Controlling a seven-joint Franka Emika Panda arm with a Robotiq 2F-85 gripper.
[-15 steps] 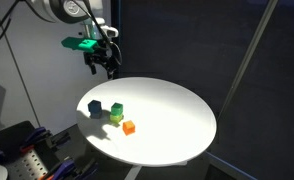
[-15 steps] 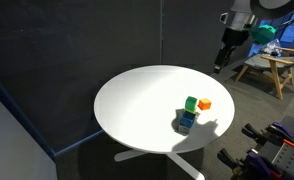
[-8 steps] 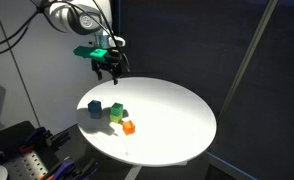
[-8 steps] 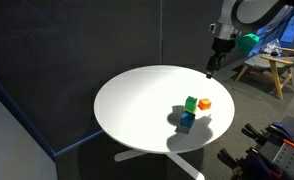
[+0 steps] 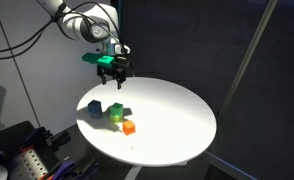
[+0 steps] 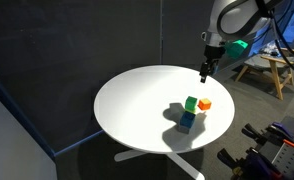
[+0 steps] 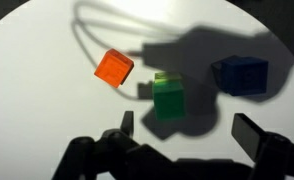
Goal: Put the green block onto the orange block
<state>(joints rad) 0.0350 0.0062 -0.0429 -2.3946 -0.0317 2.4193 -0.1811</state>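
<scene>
The green block [image 5: 116, 117] [image 6: 191, 103] [image 7: 169, 98] lies on a yellow-green block on the round white table [image 5: 172, 110] between the orange block [image 5: 129, 127] [image 6: 205, 104] [image 7: 114, 68] and a blue cube [image 5: 95, 107] [image 6: 186, 120] [image 7: 240, 75]. The green, orange and blue ones lie apart but close together. My gripper [image 5: 115, 72] [image 6: 203, 74] [image 7: 187, 128] hangs open and empty above the table, some way above the blocks. In the wrist view the green block sits just beyond the gap between the fingers.
The table [image 6: 137, 100] stands before dark curtains. A wooden chair [image 6: 267, 66] stands beyond the table's far side. Grey equipment [image 5: 22, 155] sits beside the table near its edge. The arm's shadow falls across the blocks.
The gripper has moved in over the table and lower toward the blocks. The blocks have not moved.
</scene>
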